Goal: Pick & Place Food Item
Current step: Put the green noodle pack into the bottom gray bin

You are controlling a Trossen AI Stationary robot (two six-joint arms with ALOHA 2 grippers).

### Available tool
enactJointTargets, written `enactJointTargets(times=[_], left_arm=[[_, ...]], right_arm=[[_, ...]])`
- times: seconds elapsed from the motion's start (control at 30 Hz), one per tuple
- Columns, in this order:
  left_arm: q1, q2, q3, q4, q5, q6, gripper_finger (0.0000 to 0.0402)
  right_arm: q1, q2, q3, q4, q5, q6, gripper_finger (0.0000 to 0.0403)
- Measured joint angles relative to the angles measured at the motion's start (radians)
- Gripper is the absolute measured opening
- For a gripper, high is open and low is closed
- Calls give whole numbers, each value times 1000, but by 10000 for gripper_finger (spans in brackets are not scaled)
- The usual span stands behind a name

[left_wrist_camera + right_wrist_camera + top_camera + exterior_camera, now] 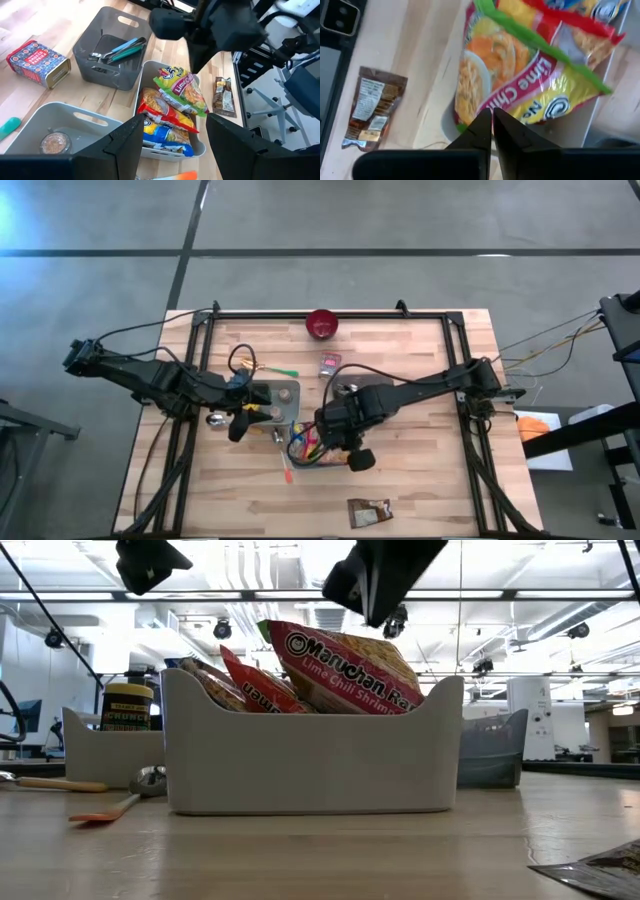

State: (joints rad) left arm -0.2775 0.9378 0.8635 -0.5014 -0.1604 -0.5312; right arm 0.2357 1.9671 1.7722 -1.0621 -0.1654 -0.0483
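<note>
A lime-chili ramen packet (520, 65) leans at the top of several noodle packets standing in a white bin (310, 760). Its upper edge sticks up over the bin's rim (345, 665). My right gripper (492, 117) is shut and points steeply down, its tips right at the packet's near edge. In the low view it hangs just over the packet (372, 620). My left gripper (172, 150) waits open to the bin's left, higher up, with nothing between its fingers. My right gripper comes at the ramen packet's near edge (470, 122) from above, fingers shut. I cannot tell whether the tips touch or pinch that edge. The packet leans tilted on the other packets in the bin.
A grey bin (105, 55) with utensils stands beyond the white one. Another white bin (75, 112) holds a jar. A printed tin (37, 62), a red bowl (322, 324), a brown snack packet (368, 512), an orange-handled ladle (100, 810) and a spoon (150, 778) lie on the table.
</note>
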Motion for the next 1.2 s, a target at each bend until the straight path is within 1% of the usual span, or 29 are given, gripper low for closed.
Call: enactJointTargets(times=[0.2, 0.53, 1.03, 1.2], left_arm=[[0, 0, 0, 0, 8, 0, 218], [0, 0, 0, 0, 10, 3, 218], [0, 0, 0, 0, 10, 3, 218], [0, 0, 0, 0, 10, 3, 218]], right_arm=[[-6, 0, -56, 6, 1, 12, 9], [-13, 1, -156, 83, 7, 16, 8], [-49, 1, -176, 101, 8, -20, 8], [-56, 1, -208, 105, 10, -25, 8]])
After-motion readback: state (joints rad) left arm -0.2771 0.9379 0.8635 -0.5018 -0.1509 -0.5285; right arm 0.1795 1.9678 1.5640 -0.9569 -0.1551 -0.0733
